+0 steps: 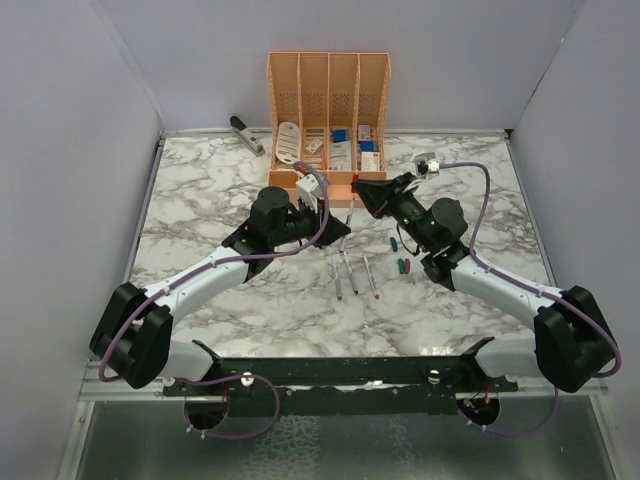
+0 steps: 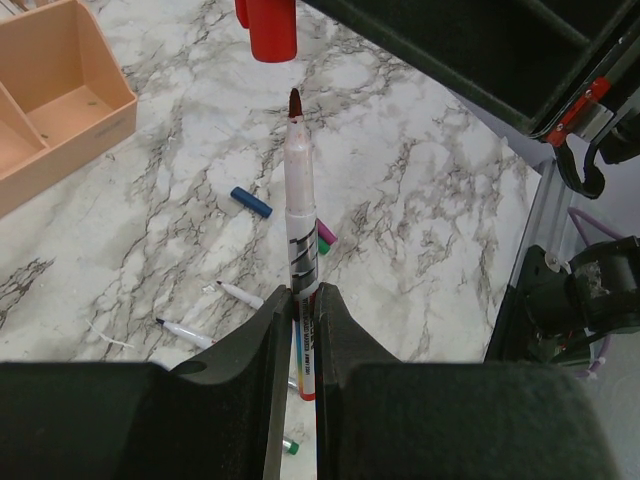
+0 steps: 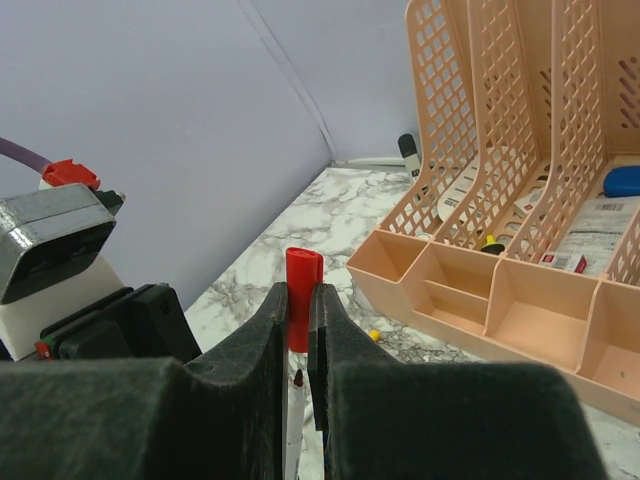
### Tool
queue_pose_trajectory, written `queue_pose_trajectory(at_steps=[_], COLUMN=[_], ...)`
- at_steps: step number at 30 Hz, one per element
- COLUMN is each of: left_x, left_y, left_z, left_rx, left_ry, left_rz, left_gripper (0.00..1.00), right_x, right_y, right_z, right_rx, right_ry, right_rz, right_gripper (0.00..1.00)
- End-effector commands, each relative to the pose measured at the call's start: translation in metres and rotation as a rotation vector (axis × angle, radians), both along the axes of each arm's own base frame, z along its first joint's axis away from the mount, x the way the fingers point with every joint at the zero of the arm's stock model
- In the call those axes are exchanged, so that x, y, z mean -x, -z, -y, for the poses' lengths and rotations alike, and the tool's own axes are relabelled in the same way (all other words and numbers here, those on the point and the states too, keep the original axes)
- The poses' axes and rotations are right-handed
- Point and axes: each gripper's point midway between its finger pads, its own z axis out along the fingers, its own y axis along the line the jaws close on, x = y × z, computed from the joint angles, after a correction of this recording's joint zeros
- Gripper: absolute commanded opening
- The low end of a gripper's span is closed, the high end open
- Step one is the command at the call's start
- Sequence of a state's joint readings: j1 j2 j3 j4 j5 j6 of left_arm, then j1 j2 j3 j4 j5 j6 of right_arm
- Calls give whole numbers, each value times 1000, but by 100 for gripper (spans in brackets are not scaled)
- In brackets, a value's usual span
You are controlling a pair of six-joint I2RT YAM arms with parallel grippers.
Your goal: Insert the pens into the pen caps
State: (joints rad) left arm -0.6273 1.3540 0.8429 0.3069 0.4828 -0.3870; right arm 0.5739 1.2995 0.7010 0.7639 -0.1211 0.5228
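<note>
My left gripper (image 2: 303,300) is shut on a grey-white pen (image 2: 300,220) whose dark red tip points up at a red pen cap (image 2: 270,25) a short gap away. That red cap (image 3: 303,290) is pinched in my shut right gripper (image 3: 298,300), open end toward the pen tip (image 3: 298,378) just below it. In the top view both grippers meet in front of the organizer. Three more pens (image 1: 350,270) lie side by side mid-table. Blue (image 2: 251,201), magenta (image 2: 326,235) and green (image 1: 401,266) caps lie loose to their right. A yellow cap (image 3: 374,335) lies by the organizer.
An orange organizer (image 1: 328,100) with white stationery stands at the back centre, close behind the two grippers. A grey stapler (image 1: 247,134) lies at the back left. Grey walls enclose the marble table (image 1: 200,190) on three sides.
</note>
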Motion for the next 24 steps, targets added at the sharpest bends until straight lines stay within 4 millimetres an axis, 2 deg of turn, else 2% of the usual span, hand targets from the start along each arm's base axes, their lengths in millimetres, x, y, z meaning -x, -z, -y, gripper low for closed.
queue_pose_trajectory(at_steps=[1, 11, 24], left_x=[-4, -17, -15], left_y=[-11, -15, -14], left_z=[1, -15, -10], left_rx=[20, 18, 23], left_ry=[9, -97, -58], left_rz=[47, 71, 64], left_gripper=[0, 0, 0], right_x=[-4, -1, -4], right_y=[-24, -19, -16], right_z=[-2, 0, -6], right_rx=[-36, -20, -34], right_ry=[4, 4, -14], right_rz=[53, 36, 38], right_gripper=[1, 1, 1])
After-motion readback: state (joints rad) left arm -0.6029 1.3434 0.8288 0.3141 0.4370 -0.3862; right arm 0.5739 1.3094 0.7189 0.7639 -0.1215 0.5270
